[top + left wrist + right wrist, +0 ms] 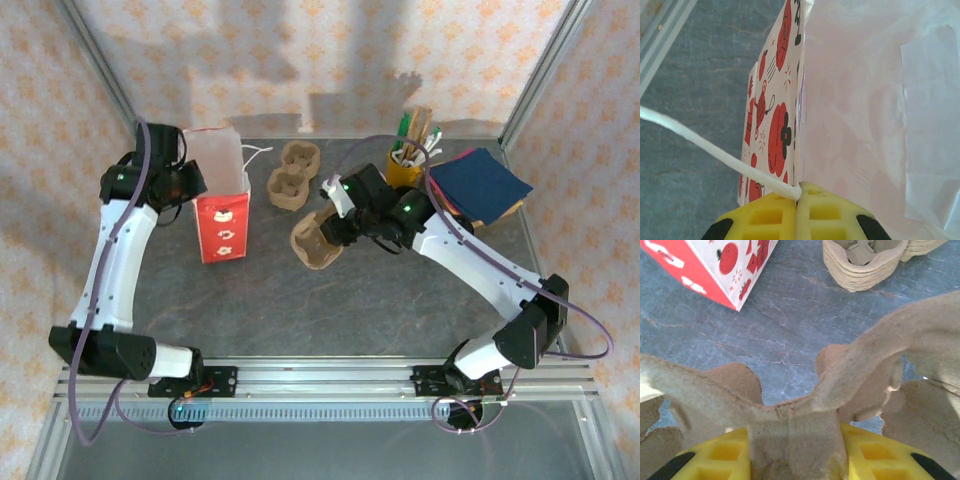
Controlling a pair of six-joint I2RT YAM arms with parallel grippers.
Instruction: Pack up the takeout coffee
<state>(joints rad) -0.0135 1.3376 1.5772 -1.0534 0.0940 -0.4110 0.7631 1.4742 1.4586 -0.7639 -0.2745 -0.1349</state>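
The takeout coffee is out of view. A red-and-white paper bag (222, 205) stands open at the back left. My left gripper (195, 183) is shut on its rim. In the left wrist view the yellow fingers (799, 192) pinch the bag wall (775, 135) right where its white string handle (705, 147) is fixed. My right gripper (340, 228) is part open around the wall of a brown cardboard cup carrier (315, 240) near mid-table. In the right wrist view the carrier's centre wall (865, 365) sits between the yellow pads (797, 440).
A stack of brown carriers (293, 175) sits right of the bag, also in the right wrist view (865, 265). A yellow cup of stirrers (405, 165) and blue napkins (480, 185) are at the back right. Metal frame posts border the table.
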